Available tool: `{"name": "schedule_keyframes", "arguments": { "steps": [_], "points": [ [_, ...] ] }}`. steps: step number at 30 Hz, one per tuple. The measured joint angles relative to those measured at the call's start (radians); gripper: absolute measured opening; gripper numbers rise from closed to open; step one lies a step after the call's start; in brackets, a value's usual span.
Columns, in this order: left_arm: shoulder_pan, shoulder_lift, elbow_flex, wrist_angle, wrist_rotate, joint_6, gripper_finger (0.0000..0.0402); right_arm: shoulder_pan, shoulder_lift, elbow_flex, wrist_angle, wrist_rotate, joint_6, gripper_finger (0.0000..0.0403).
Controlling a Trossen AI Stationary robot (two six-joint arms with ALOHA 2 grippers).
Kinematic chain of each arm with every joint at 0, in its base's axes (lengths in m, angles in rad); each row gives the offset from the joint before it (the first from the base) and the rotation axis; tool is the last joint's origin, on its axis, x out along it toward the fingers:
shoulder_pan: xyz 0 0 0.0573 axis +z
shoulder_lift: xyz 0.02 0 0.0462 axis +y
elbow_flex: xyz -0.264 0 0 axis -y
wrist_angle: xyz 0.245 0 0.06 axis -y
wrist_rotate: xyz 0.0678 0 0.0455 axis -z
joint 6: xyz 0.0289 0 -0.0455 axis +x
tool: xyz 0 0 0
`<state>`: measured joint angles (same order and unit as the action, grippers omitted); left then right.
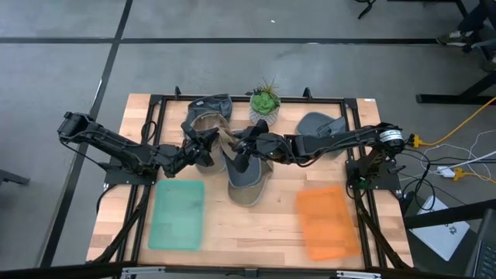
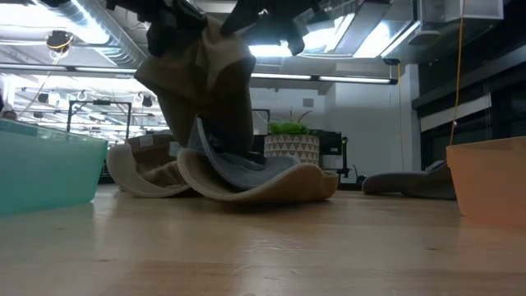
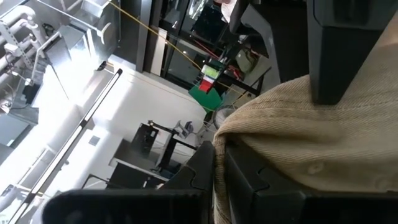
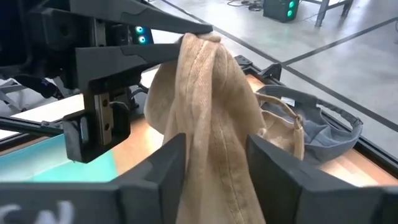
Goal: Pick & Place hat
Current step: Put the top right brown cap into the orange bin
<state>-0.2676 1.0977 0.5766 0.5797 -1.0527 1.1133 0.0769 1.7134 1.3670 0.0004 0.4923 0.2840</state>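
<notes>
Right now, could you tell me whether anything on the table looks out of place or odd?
Yes: the tan hat hangs stretched between the left gripper and the right gripper, the left shut on it and the right still closing mid-table, its brim dragging on the wood. Neither the teal bin nor the orange bin holds a hat.

A light wooden table (image 1: 232, 240) carries a teal bin (image 1: 178, 215) near left and an orange bin (image 1: 327, 222) near right. A grey-and-tan hat (image 1: 248, 180) lies at centre, another hat (image 1: 208, 112) far left, a grey hat (image 1: 319, 124) far right, a potted plant (image 1: 265, 104) between them.
</notes>
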Motion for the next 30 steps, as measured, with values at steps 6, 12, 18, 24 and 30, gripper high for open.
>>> {"name": "schedule_keyframes", "arguments": {
  "steps": [6,12,18,24,30],
  "points": [
    [0.000,0.000,0.000,0.000,0.000,-0.001,0.0015,0.000,0.000,0.000,-0.015,0.000,0.000,0.0092],
    [0.000,0.000,0.000,0.000,0.000,-0.004,0.0015,0.000,0.000,0.000,-0.028,0.001,-0.005,0.0040],
    [0.000,0.000,0.000,0.000,-0.003,-0.004,0.0016,0.000,0.000,0.000,-0.031,0.001,-0.035,0.0010],
    [0.000,0.000,0.000,-0.002,-0.003,-0.003,0.0017,-0.002,0.000,0.000,-0.050,0.002,-0.040,0.0005],
    [0.000,0.000,0.000,-0.002,-0.013,-0.003,0.0017,-0.002,0.000,0.000,-0.050,0.004,-0.064,0.0004]
  ]
}}
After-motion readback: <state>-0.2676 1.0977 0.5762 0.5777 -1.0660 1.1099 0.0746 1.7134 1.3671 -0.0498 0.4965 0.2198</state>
